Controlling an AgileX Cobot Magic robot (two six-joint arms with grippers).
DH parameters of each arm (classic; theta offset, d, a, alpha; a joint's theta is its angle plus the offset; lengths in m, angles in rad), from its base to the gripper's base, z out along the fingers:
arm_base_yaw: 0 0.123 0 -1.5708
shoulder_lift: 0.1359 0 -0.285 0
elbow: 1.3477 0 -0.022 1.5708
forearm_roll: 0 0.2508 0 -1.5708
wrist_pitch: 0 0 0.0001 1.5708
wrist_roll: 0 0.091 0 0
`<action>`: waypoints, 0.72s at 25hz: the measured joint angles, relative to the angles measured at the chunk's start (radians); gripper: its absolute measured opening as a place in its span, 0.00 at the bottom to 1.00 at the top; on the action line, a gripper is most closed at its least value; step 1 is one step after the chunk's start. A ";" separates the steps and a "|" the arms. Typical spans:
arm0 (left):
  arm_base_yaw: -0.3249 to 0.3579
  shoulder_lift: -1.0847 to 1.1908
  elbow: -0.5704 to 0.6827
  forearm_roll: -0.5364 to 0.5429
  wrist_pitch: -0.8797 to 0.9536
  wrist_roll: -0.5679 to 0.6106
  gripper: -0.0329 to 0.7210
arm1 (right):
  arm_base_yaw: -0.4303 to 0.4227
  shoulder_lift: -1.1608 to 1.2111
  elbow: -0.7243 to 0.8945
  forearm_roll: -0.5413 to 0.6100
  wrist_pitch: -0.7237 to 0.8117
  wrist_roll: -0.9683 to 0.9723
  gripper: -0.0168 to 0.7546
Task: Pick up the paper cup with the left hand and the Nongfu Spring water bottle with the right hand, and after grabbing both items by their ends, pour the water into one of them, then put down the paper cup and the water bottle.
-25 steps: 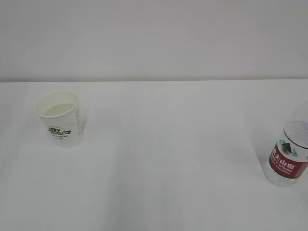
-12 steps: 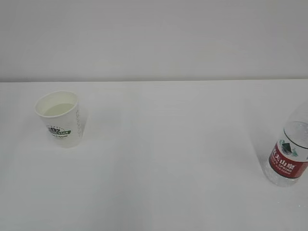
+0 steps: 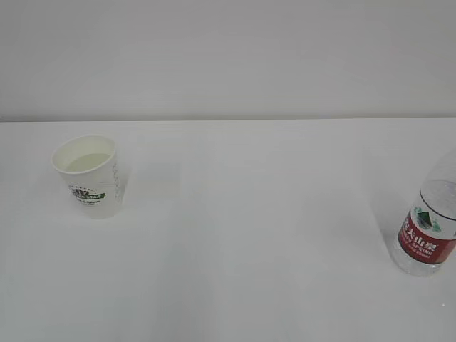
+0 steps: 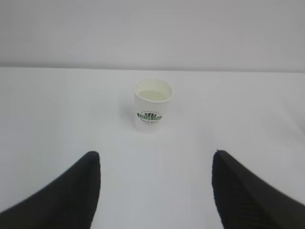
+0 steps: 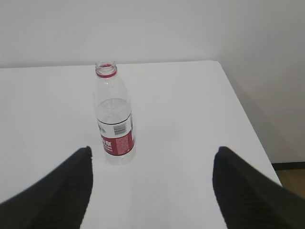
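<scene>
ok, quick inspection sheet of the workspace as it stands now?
Surface: white table, dry as far as visible.
Job's things: small white tapered paper cup with green logo, upright at left, pale liquid inside; clear plastic water bottle with red label, upright at right, cap off, partly filled.
Clutter: nothing seen.
Grippers: left pincer open, short of the cup, holding nothing; right pincer open, short of the bottle, holding nothing.
Cables: nothing seen.
Surroundings: plain pale wall; table's right edge near the bottle.
</scene>
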 joint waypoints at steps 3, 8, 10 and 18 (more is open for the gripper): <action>0.000 -0.011 0.006 0.000 0.047 0.000 0.75 | 0.000 0.000 0.023 0.003 0.000 -0.001 0.79; 0.000 -0.011 0.033 0.000 0.075 0.044 0.75 | 0.000 0.000 0.064 0.023 0.000 -0.001 0.79; 0.000 -0.011 0.056 0.000 0.075 0.050 0.75 | 0.000 0.000 0.083 0.023 0.000 -0.001 0.78; 0.000 -0.011 0.126 0.000 0.075 0.052 0.75 | 0.000 0.000 0.156 0.029 -0.010 -0.003 0.79</action>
